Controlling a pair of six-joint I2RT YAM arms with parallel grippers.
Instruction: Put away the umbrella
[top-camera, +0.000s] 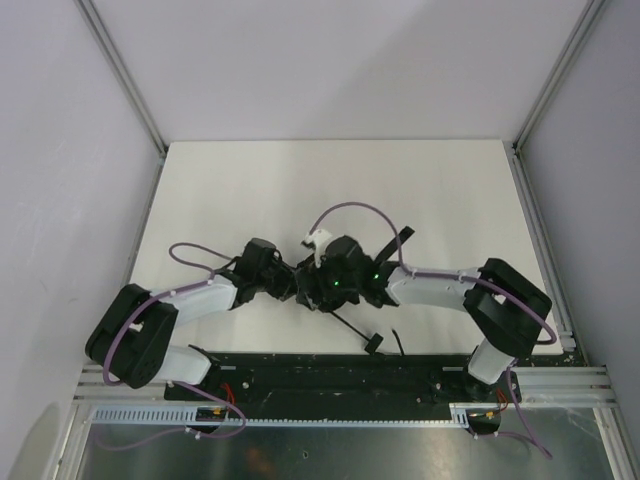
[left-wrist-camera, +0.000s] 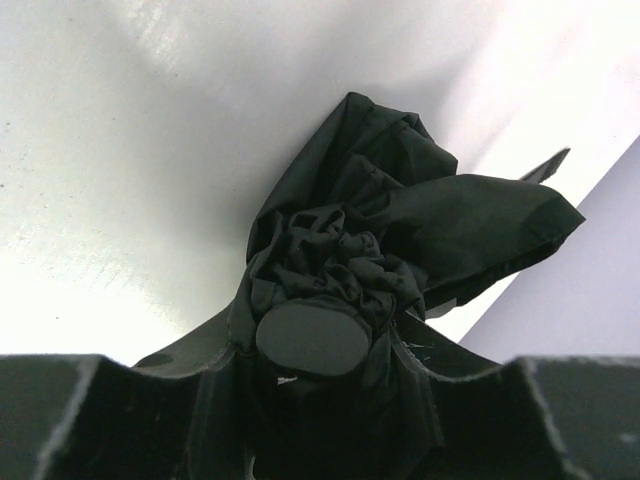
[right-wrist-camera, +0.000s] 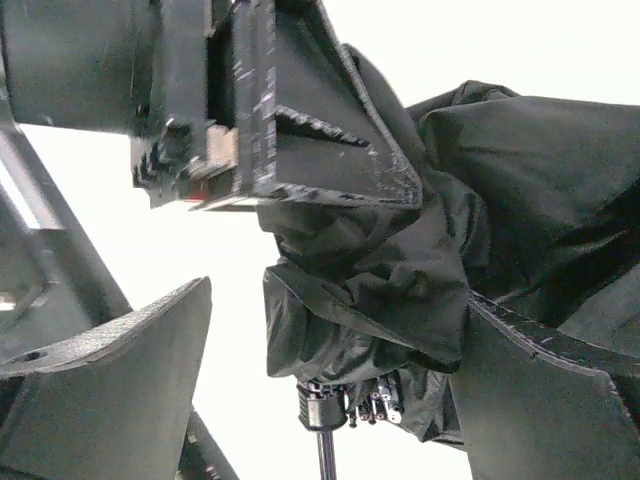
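Note:
The black umbrella (top-camera: 312, 283) is held off the white table between my two grippers. Its thin shaft (top-camera: 350, 328) slants toward the near edge and ends in the small knob handle (top-camera: 374, 345). My left gripper (left-wrist-camera: 320, 350) is shut on the umbrella's top end, and the oval cap (left-wrist-camera: 312, 338) and bunched canopy (left-wrist-camera: 400, 215) show between its fingers. My right gripper (right-wrist-camera: 330, 330) is open around the folded canopy (right-wrist-camera: 380, 270). The fabric touches its right finger (right-wrist-camera: 540, 400), and its left finger (right-wrist-camera: 110, 370) stands apart. The shaft (right-wrist-camera: 326, 458) pokes out below.
A black strap or canopy tip (top-camera: 402, 238) sticks out behind the right wrist. A black rail (top-camera: 330, 375) runs along the table's near edge. Metal frame posts (top-camera: 125, 75) and grey walls bound the white table (top-camera: 300, 190).

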